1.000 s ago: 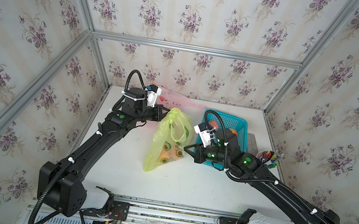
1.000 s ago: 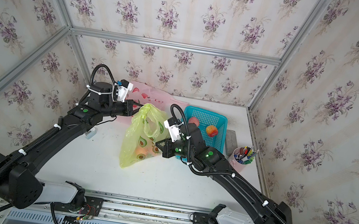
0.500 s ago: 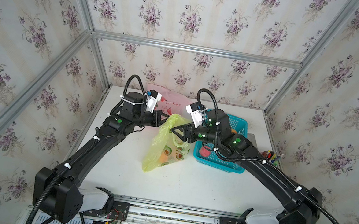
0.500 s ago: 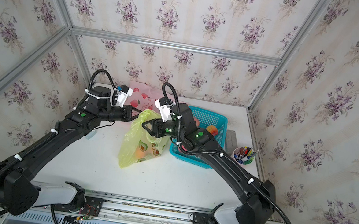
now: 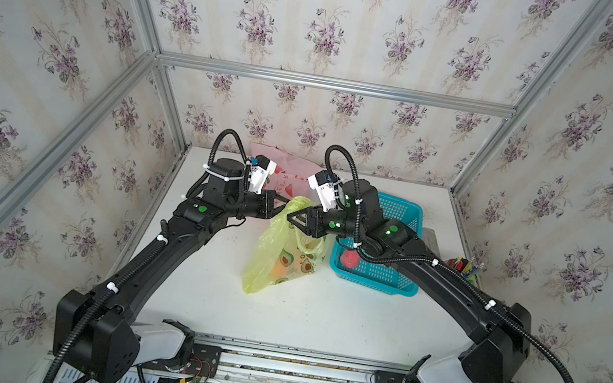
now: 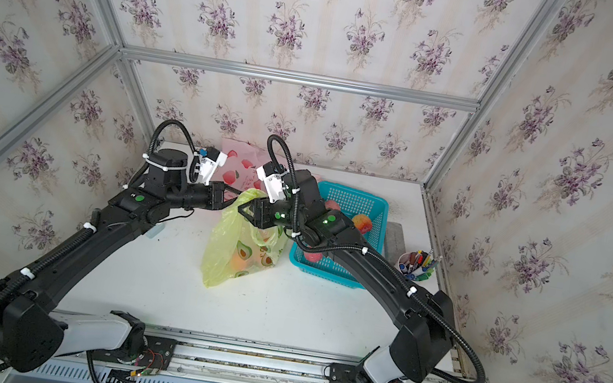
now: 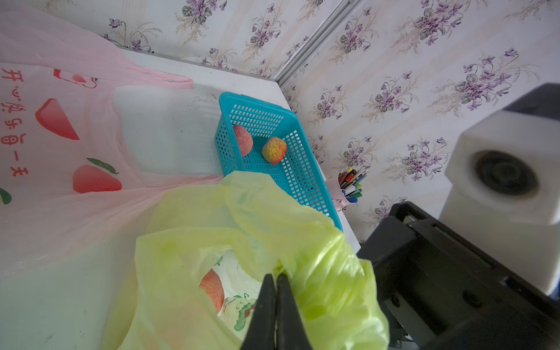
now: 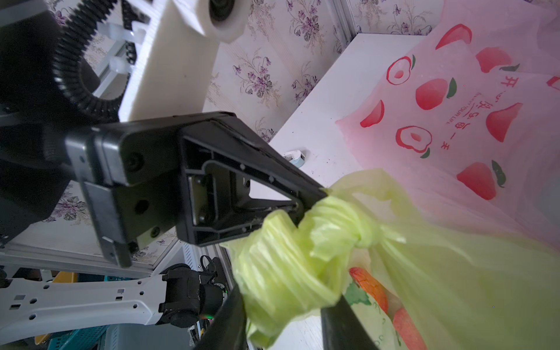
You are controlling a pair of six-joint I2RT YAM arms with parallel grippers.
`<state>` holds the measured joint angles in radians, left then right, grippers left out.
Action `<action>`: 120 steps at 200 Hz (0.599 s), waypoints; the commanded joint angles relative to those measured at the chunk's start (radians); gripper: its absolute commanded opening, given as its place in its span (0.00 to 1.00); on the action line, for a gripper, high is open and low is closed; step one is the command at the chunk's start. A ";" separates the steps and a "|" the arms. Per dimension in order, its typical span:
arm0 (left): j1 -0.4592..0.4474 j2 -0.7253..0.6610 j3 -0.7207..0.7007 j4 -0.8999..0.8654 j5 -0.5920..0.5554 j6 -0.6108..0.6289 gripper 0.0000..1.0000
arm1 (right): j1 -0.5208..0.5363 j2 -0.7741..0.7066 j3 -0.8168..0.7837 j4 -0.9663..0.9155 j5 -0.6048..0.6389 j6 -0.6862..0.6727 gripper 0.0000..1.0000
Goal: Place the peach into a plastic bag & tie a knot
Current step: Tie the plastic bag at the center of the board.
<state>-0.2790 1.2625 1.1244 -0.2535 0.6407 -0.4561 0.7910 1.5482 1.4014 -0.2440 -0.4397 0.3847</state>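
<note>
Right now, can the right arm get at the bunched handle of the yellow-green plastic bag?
Probably yes: the right hand straddles the bunched handle of the yellow-green plastic bag, nothing between; the left hand pinches the bag beside it, not blocking.

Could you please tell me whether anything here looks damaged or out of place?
The two peaches in the blue basket have cracked, flaking-looking skin in the left wrist view; nothing looks spilled.

Set out on the white table [image 5: 317, 316] — teal mesh basket [image 5: 402, 215] beside a cup of pens [image 6: 416, 266], pink fruit-print bag [image 5: 291, 173] by the back wall.
</note>
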 commanded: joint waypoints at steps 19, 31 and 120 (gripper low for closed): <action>0.001 -0.009 -0.009 0.022 0.017 -0.007 0.00 | 0.000 0.018 0.011 0.038 -0.016 -0.004 0.36; 0.001 -0.010 -0.008 0.022 0.019 -0.007 0.00 | 0.000 0.016 0.007 0.042 -0.013 -0.004 0.33; 0.009 0.007 0.054 -0.054 -0.210 0.068 0.00 | 0.001 -0.094 -0.141 0.034 -0.049 0.009 0.00</action>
<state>-0.2790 1.2564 1.1378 -0.2756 0.6044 -0.4511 0.7898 1.5043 1.3212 -0.2165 -0.4610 0.3859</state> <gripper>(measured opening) 0.052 0.054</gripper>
